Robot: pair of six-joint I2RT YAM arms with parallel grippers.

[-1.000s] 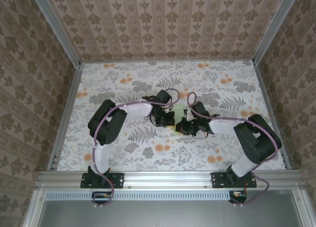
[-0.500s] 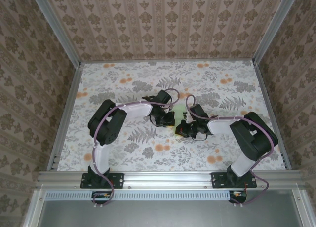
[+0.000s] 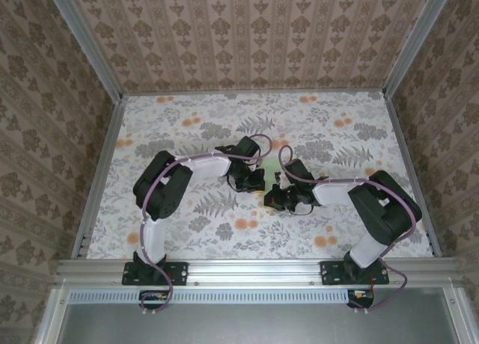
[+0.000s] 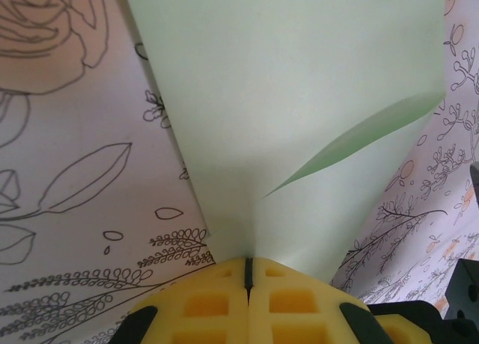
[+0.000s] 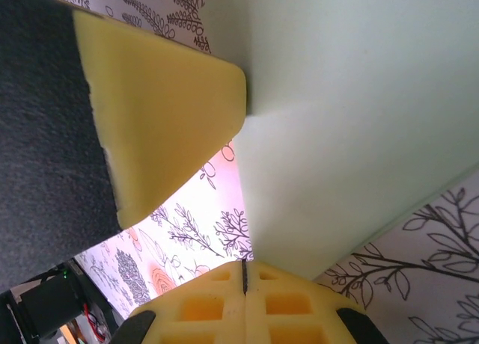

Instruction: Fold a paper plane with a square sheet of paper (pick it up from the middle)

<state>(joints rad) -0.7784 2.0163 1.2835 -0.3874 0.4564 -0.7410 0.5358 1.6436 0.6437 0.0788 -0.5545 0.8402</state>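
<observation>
The pale green sheet of paper (image 4: 299,90) hangs between my two grippers above the middle of the table, and a sliver of it (image 3: 268,172) peeks out from above. It bends along a crease that runs into my left gripper (image 4: 248,268), which is shut on it. One flap (image 4: 359,134) curls outward on the right. My right gripper (image 5: 244,273) is shut on the sheet's lower edge (image 5: 352,120). The left gripper's yellow finger (image 5: 165,105) presses the paper just above it. Whether the fold has a paper plane's shape I cannot tell.
The floral tablecloth (image 3: 187,120) covers the table, with patterned walls and metal rails (image 3: 101,172) around it. Both arms reach inward, the left gripper (image 3: 254,181) and right gripper (image 3: 272,197) nearly touching at the centre.
My right gripper has shifted a little nearer, closing in under the left gripper. The left arm has stayed put.
</observation>
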